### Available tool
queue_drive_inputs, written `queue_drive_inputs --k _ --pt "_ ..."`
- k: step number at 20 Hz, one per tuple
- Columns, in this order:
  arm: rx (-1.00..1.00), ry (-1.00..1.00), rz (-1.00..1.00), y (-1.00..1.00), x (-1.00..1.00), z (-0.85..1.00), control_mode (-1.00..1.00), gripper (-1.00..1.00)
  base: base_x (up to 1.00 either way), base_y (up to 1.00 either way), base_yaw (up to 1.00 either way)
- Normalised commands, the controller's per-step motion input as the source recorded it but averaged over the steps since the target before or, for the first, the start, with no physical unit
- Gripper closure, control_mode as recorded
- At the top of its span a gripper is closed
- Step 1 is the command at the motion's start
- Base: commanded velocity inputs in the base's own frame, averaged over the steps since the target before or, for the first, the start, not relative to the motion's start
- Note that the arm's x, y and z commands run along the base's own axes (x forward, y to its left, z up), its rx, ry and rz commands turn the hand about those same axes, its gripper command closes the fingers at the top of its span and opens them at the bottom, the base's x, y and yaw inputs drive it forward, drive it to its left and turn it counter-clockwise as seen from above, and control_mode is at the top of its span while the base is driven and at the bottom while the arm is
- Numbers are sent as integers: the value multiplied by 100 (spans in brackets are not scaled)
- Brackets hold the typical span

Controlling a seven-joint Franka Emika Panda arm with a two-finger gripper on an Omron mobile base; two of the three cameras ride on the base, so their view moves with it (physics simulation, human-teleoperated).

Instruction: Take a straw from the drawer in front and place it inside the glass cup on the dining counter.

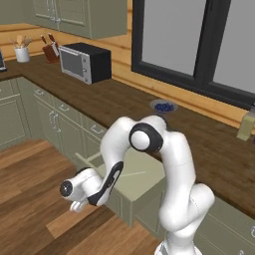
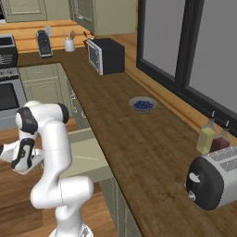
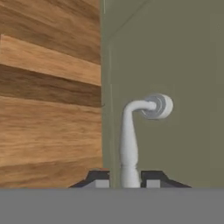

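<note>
Sage-green drawer (image 1: pixel 137 180) stands pulled out; my gripper (image 3: pixel 124 181) clamps narrowly around its handle (image 3: pixel 131 135). Next I release, then reach inside for the straw.

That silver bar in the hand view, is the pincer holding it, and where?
Yes, it seems so: the pincer straddles the small silver bar handle of the pulled-out sage-green drawer, near one end of the bar.

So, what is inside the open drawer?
Inside the drawer one thin pale line lies on the floor, possibly the straw. The arm covers part of the inside.
</note>
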Motion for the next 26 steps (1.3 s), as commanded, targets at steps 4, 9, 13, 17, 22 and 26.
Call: queue_drive_inputs --k 4,9,13,17,22,26 --pt "18 14 12 92 -25 19 -100 -100 0 0 0" --pt "22 0 7 18 -34 67 -100 -100 0 0 0" --pt "27 -12 1 -39 -10 100 -100 -100 0 0 0" --pt "26 -12 0 -67 3 100 -100 -100 0 0 0" --pt "21 0 0 -80 35 100 -100 -100 0 0 0" --pt "10 19 -1 -76 74 81 -100 -100 0 0 0"
